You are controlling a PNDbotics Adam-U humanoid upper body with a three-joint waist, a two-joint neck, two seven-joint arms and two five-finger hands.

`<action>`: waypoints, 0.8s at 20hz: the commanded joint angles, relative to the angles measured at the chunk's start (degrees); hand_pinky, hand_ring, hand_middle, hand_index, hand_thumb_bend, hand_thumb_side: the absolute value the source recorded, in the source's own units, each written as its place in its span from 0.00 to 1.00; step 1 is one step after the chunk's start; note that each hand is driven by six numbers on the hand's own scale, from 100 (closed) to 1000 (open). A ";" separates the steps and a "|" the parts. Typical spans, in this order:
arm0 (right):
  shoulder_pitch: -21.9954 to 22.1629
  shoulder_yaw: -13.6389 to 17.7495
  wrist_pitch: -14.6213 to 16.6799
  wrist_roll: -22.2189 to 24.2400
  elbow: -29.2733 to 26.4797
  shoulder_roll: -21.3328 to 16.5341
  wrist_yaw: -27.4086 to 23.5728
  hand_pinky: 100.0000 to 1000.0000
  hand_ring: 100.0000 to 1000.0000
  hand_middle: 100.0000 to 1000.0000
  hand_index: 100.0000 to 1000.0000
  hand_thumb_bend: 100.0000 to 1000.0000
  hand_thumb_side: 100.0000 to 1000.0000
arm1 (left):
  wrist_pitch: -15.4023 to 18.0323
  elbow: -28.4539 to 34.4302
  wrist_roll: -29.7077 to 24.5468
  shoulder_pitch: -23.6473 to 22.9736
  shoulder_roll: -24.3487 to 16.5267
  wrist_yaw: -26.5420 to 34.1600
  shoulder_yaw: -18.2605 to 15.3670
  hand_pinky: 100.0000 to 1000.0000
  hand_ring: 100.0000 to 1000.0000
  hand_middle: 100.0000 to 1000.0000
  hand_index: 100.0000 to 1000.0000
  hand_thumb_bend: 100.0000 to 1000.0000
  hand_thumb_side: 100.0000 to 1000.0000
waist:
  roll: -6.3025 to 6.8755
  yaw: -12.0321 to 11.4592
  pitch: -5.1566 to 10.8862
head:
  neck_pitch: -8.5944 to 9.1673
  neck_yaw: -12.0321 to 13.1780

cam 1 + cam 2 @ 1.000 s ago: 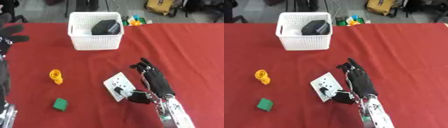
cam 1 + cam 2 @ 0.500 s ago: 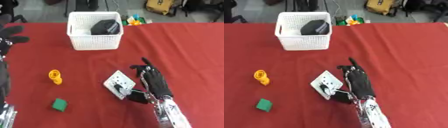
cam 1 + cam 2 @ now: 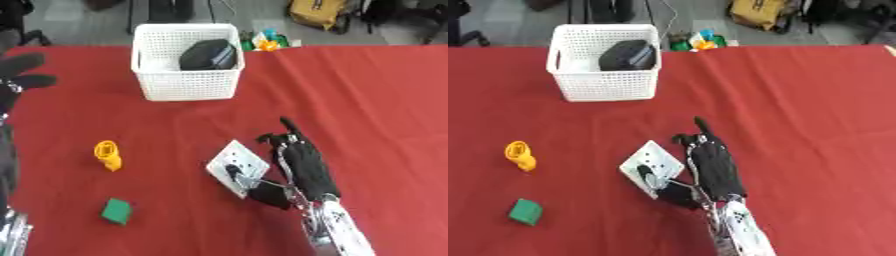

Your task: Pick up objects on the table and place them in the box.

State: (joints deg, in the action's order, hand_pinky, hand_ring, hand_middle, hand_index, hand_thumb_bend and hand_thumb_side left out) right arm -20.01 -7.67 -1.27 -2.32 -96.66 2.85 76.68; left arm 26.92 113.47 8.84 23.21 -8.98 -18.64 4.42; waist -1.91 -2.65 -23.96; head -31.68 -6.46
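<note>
At the far left edge the left robot hand (image 3: 19, 75) hangs idle above the red tabletop (image 3: 367, 100), fingers relaxed and holding nothing. Next along, two small things lie unpicked: a yellow object (image 3: 107, 155) and, nearer the front, a green block (image 3: 115, 211), apart from each other. Farther back stands the white basket (image 3: 188, 85) that serves as the box, with one dark item (image 3: 208, 54) already inside it (so part of the job looks done). Right of centre lies a white square plate (image 3: 234, 167), tilted and with small dark holes in it. The right robot hand (image 3: 297, 167) lies along its right edge, thumb curled onto the plate and fingers stretched beside it; I judge the grasp is only forming. Three things seem left to carry.
</note>
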 commanded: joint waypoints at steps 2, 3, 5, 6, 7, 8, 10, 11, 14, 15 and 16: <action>0.50 -1.28 1.56 0.04 -1.97 -0.11 -0.96 0.75 1.00 0.21 0.62 0.48 0.70 | -0.08 1.12 -0.14 0.86 -0.27 0.14 0.20 0.66 0.78 0.84 0.90 0.07 0.98 | -0.08 0.10 1.20 | 0.17 0.15; 0.65 -1.40 1.78 0.10 -2.21 -0.16 -1.09 0.75 1.00 0.20 0.62 0.48 0.69 | -0.11 1.12 -0.14 0.87 -0.27 0.16 0.20 0.66 0.78 0.84 0.90 0.07 0.98 | -0.12 0.16 1.25 | 0.14 0.22; 0.89 -1.65 2.17 0.27 -2.54 -0.27 -1.30 0.74 1.00 0.19 0.60 0.48 0.69 | -0.15 1.12 -0.17 0.87 -0.25 0.19 0.23 0.66 0.78 0.84 0.90 0.07 0.98 | -0.20 0.25 1.34 | 0.13 0.30; 1.09 -1.84 2.44 0.38 -2.68 -0.33 -1.36 0.74 1.00 0.19 0.60 0.48 0.69 | -0.18 1.12 -0.18 0.87 -0.23 0.22 0.24 0.66 0.78 0.84 0.90 0.07 0.98 | -0.24 0.29 1.40 | 0.13 0.33; 1.28 -2.04 2.73 0.48 -2.82 -0.40 -1.39 0.74 1.00 0.18 0.59 0.48 0.68 | -0.21 1.12 -0.18 0.88 -0.22 0.24 0.24 0.66 0.78 0.84 0.90 0.07 0.98 | -0.26 0.33 1.45 | 0.12 0.37; 1.46 -2.24 3.00 0.58 -2.95 -0.44 -1.40 0.74 1.00 0.18 0.59 0.48 0.68 | -0.22 1.12 -0.17 0.90 -0.22 0.27 0.22 0.66 0.78 0.84 0.90 0.07 0.98 | -0.28 0.37 1.50 | 0.10 0.42; 1.61 -2.41 3.32 0.82 -3.03 -0.54 -1.47 0.73 1.00 0.17 0.59 0.48 0.68 | -0.23 1.12 -0.15 0.95 -0.18 0.33 0.23 0.66 0.78 0.84 0.90 0.07 0.97 | -0.31 0.39 1.59 | 0.09 0.52; 1.64 -2.43 3.38 0.96 -2.99 -0.57 -1.54 0.73 0.99 0.17 0.59 0.48 0.68 | -0.24 1.12 -0.15 0.97 -0.17 0.36 0.23 0.66 0.78 0.84 0.90 0.07 0.97 | -0.32 0.38 1.61 | 0.15 0.54; 1.59 -2.25 3.28 1.24 -2.86 -0.60 -1.66 0.72 0.99 0.17 0.60 0.47 0.68 | -0.23 1.12 -0.17 0.98 -0.16 0.41 0.24 0.66 0.78 0.84 0.90 0.07 0.97 | -0.31 0.39 1.63 | 0.28 0.55; 1.53 -2.12 3.19 1.22 -2.82 -0.61 -1.68 0.72 0.99 0.17 0.61 0.47 0.68 | -0.23 1.12 -0.20 0.96 -0.16 0.41 0.24 0.66 0.78 0.84 0.90 0.07 0.97 | -0.30 0.40 1.63 | 0.34 0.54; 1.49 -2.01 3.12 1.16 -2.81 -0.62 -1.70 0.72 0.99 0.17 0.61 0.47 0.68 | -0.23 1.12 -0.24 0.95 -0.16 0.41 0.25 0.66 0.78 0.84 0.90 0.07 0.97 | -0.29 0.40 1.63 | 0.37 0.52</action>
State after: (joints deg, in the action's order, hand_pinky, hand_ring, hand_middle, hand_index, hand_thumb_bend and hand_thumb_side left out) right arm -18.11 -9.72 1.79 -1.26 -98.06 2.73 75.50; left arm 26.74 113.47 8.70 23.53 -8.97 -18.49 4.43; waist -2.38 -2.30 -23.81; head -31.68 -6.03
